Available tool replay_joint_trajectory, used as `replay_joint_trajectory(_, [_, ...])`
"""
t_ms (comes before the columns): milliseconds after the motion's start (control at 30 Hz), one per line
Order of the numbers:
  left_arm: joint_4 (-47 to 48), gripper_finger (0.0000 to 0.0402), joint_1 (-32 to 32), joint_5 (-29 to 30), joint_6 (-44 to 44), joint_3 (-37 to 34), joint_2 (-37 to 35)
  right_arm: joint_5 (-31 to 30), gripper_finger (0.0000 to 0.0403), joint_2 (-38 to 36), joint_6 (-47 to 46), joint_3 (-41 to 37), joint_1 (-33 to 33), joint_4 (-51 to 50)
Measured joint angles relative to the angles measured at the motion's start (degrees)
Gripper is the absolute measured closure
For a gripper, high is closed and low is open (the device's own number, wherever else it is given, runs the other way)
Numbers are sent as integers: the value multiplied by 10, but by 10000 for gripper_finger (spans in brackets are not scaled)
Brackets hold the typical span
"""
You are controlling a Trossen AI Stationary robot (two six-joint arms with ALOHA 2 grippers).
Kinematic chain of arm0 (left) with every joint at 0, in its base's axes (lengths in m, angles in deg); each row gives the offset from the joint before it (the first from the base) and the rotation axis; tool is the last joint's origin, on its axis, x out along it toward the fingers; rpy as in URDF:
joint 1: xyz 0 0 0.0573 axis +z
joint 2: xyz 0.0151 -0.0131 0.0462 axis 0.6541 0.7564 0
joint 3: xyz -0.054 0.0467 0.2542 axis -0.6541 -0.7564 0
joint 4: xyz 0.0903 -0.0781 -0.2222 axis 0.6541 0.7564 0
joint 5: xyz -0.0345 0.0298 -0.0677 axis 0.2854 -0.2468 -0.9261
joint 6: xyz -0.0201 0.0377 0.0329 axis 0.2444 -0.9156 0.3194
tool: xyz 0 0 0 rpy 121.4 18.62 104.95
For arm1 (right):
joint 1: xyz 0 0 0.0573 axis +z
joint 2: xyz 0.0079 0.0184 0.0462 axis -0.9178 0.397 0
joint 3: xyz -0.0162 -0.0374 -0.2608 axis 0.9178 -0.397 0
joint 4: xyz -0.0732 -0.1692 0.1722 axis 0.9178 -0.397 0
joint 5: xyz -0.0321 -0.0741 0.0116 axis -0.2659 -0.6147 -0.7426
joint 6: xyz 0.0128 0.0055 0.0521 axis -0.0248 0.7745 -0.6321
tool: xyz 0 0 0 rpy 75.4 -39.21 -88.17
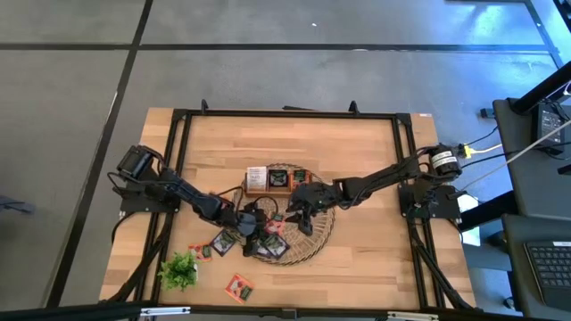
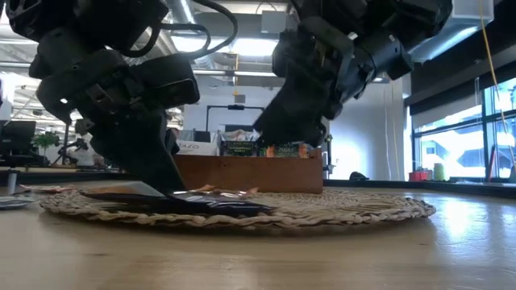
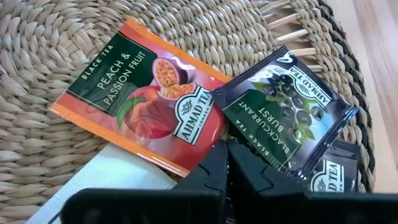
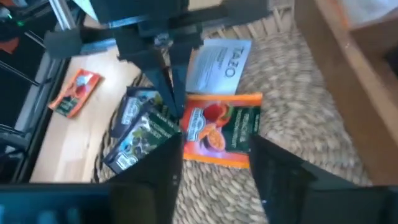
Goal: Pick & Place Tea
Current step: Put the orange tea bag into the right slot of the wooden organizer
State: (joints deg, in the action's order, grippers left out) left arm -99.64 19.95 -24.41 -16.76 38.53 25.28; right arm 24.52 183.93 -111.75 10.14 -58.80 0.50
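On the round wicker mat lie several tea sachets. An orange peach sachet overlaps a white one, and a black blackcurrant sachet lies beside it on another dark one. My left gripper is shut, its tips down where the orange and black sachets meet. My right gripper hangs open above the mat, a finger on either side over the orange sachet's near edge, touching nothing. The brown wooden tray stands at the mat's far side. My left gripper sets its shut fingertips on the orange sachet's edge, right beside the black sachet's corner. The fingers slant down from the table's left. Both sachets lie flat on the mat. I cannot tell whether any foil sits between the tips.
Loose sachets lie on the bare wood near the front left, and one at the mat's rim. A green plant sprig sits at the front left. The black frame runs around the table.
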Motion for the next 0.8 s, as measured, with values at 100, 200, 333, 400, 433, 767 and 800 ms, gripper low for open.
replay_joint_trajectory(100, [-9,400,-4,0,-8,-3,-14,2,183,-3,0,0,-3,4])
replay_joint_trajectory(200, [-19,400,-10,21,-17,-2,-28,3,152,-4,0,6,-2,7])
replay_joint_trajectory(333, [-11,400,-11,55,-16,-2,-25,4,132,-4,1,6,-2,2])
replay_joint_trajectory(400, [6,400,-7,70,-5,-1,-20,4,128,-4,1,6,-3,1])
replay_joint_trajectory(433, [18,400,-6,75,3,-2,-17,4,128,-4,1,6,-3,0])
replay_joint_trajectory(767, [26,400,-2,62,5,-1,-16,-6,126,-4,-39,6,-3,0])
replay_joint_trajectory(800, [29,400,-2,63,6,0,-16,-15,126,-4,-63,6,-3,-4])
